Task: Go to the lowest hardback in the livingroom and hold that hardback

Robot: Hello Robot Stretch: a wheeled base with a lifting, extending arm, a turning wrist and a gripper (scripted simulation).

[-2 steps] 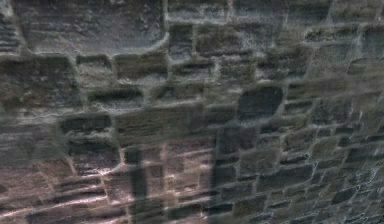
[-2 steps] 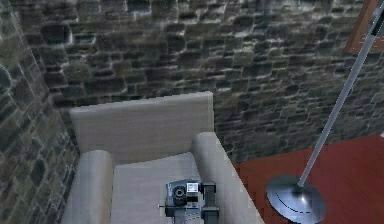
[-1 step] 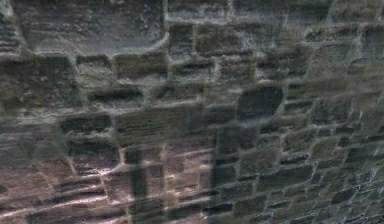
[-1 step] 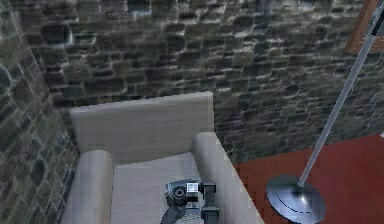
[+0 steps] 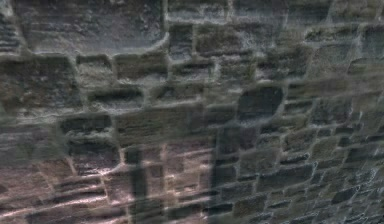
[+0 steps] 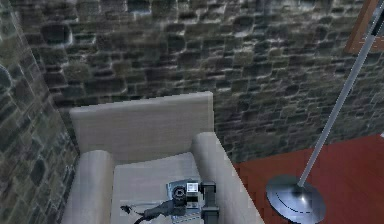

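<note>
Gripper at the armchair seat, whether it holds anything I can't tell; lamp at three o'clock

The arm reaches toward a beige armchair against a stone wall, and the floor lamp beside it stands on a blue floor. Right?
Not quite: in the arm side view the floor under the floor lamp is red, not blue. The arm, beige armchair and stone wall are as stated.
</note>
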